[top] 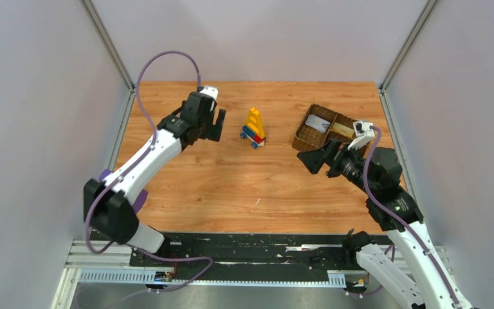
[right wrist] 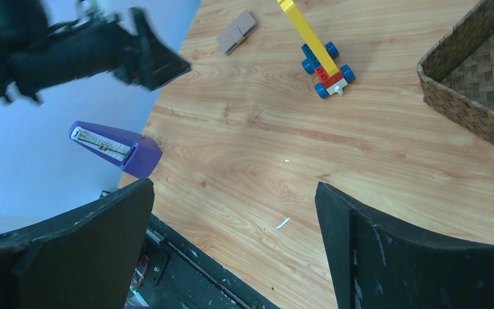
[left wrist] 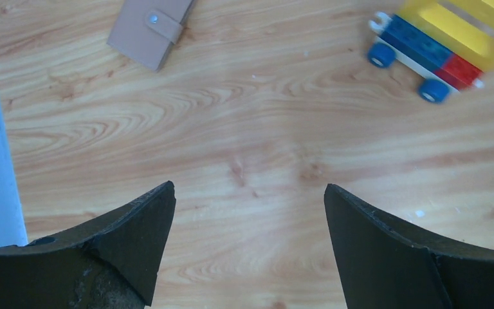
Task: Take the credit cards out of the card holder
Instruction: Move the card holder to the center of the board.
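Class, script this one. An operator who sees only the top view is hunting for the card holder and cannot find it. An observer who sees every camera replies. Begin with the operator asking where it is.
Operator: I can't spot the holder from the top. Where is it?
Observer: The holder lies on the table just ahead of the left claw. That arm covers it in your view.
Operator: Is it open?
Observer: No. It is folded shut, with its tab lying across the edge.
Operator: Is either claw holding anything?
Observer: No. The wrist views show the left claw and the right claw both open and empty.
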Controlling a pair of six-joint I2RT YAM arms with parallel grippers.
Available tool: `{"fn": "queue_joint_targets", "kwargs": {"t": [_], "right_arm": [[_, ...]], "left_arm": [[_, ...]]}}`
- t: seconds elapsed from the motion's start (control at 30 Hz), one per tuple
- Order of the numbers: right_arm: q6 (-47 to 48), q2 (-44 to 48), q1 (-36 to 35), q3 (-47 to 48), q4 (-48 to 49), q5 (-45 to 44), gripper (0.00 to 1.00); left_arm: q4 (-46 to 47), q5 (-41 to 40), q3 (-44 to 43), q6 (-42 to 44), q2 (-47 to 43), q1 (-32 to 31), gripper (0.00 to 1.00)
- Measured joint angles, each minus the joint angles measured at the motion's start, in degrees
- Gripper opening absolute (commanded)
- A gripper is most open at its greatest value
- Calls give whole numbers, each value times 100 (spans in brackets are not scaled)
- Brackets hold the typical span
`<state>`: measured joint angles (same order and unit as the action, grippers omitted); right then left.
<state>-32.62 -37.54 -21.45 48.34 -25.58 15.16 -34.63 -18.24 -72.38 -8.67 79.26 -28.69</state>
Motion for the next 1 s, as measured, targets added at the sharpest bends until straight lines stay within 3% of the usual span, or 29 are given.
{"fn": "queue_joint_targets", "kwargs": {"t": [0.2,0.47,1.0], "right_arm": [[291,522,0,-103,61,293,100],[529,1051,0,-503,479,1209,99],[621,518,0,-345,662,1709,100]], "left_arm": [[-245,245,-1283,-374,1982,944,89],[-197,804,-2671,-1235,3595,2162,82],[-258,1272,-5379,-1482,6247,2702,82]]}}
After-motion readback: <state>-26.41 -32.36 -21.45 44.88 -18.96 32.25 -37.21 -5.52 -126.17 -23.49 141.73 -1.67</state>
